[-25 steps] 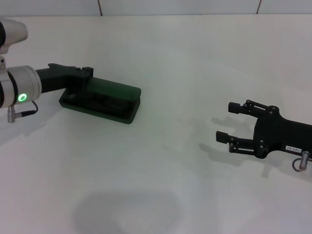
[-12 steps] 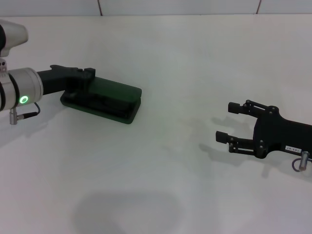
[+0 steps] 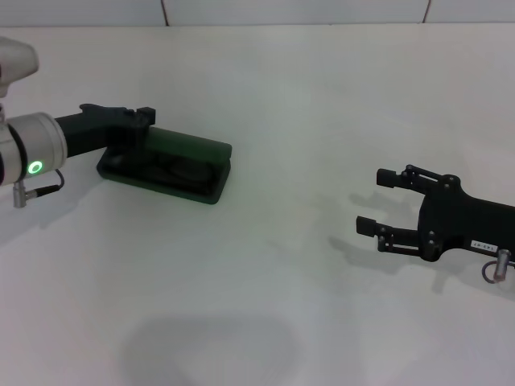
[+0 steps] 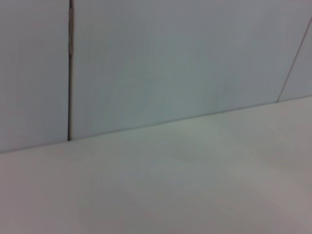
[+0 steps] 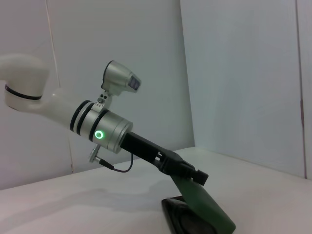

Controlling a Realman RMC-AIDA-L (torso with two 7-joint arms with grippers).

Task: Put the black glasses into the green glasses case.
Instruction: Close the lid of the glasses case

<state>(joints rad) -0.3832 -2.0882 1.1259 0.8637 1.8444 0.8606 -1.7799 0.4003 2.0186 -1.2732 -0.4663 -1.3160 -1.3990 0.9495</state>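
The white table (image 3: 306, 104) runs wide and bare between the two arms, its far edge meeting the wall. The green glasses case (image 3: 173, 165) sits left of centre, lid tilted partly up over its base. Dark shapes lie inside, but whether they are the black glasses cannot be made out. The left gripper (image 3: 133, 129) reaches in low from the left onto the lid's near end; its finger spread is hidden. The right gripper (image 3: 378, 201) rests near the table's right side, well apart, fingers spread and holding nothing.
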